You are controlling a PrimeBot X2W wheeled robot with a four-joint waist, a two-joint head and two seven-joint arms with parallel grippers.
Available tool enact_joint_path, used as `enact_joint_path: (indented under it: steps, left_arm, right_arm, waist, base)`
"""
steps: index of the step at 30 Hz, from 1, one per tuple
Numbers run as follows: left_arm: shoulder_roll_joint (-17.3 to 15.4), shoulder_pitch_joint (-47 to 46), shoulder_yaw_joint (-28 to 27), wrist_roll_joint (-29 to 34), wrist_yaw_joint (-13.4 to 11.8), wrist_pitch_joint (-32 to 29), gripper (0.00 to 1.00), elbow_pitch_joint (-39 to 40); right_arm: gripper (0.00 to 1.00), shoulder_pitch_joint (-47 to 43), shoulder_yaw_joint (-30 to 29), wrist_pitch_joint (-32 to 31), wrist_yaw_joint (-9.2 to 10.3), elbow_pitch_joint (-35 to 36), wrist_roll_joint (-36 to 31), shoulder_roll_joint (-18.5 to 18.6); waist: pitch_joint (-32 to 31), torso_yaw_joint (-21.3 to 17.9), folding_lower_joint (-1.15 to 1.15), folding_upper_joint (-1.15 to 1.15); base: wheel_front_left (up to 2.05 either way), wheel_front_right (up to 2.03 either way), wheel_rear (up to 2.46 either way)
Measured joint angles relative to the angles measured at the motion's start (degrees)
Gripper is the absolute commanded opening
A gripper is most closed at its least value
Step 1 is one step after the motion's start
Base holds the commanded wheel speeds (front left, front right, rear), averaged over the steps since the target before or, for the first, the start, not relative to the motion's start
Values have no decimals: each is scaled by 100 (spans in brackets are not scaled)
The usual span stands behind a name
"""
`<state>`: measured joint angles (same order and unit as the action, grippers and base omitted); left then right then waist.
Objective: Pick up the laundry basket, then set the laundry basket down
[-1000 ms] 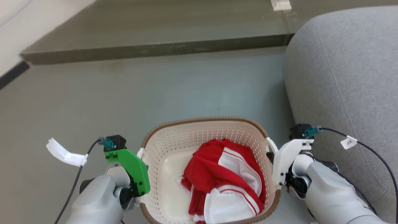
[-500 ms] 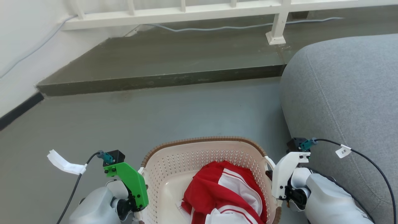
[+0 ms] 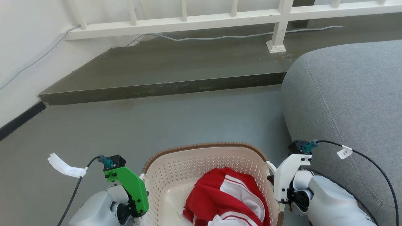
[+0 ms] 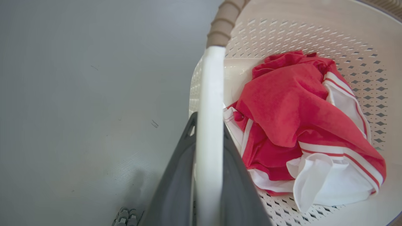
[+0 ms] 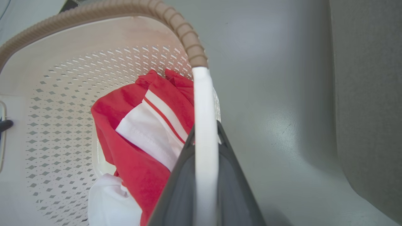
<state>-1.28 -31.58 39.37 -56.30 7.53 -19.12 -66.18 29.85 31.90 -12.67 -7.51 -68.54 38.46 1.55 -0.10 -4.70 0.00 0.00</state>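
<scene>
Grip on both sides: left gripper clamped on one white side handle, right gripper on the other handle. Between them, cream-white perforated plastic laundry basket with brown woven-look rim, holding a crumpled red-and-white garment. Hangs, apparently, clear of the smooth grey floor, near the grey fabric sofa. Pick-up seemingly done; leaves the setting-down.

Laundry basket cream-white, walls dotted with small diamond perforations; rim brown, woven look; handle plain white. Garment red with white panels and thin red stripes. Left wrist bracket bright green, right wrist bracket white. Fingers dark grey. Floor grey, sofa grey fabric, railing white, step dark olive.
</scene>
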Motion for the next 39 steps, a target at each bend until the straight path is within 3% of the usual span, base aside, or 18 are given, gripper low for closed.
enact_joint_path:
  steps: [33, 39]
  left_arm:
    - [-77, 77, 116, -257, 0, 0, 0, 80]
    - [-146, 44, 154, -192, 0, 263, 0, 159]
  right_arm:
    - [0, -18, 208, 31, 2, 4, 180, -1]
    - [0, 24, 211, 231, 47, 16, 197, -14]
  waist:
    - [-19, -28, 0, 0]
    - [86, -37, 0, 0]
  base:
    - [0, 0, 0]
    - [0, 0, 0]
